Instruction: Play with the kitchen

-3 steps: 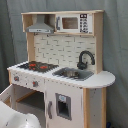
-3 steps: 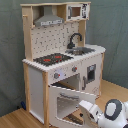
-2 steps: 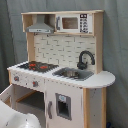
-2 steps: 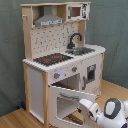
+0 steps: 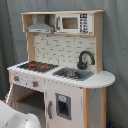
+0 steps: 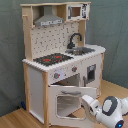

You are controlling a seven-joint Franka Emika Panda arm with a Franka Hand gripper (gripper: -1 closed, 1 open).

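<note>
We see kitchen (image 6: pixel 62 60) filling centre of both exterior views, standing on wooden floor (image 6: pixel 15 119). Oven door (image 6: pixel 70 102) hangs open, lower centre of second exterior view. White arm (image 6: pixel 107 110) at lower right, near door. Claw state: we cannot tell.

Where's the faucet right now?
In both exterior views the black faucet stands at the back of the sink, on the counter beside the stovetop.

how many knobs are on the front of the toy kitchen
2 knobs, both on the kitchen front panel under the stovetop: one nearer the corner, one toward the sink.
</note>
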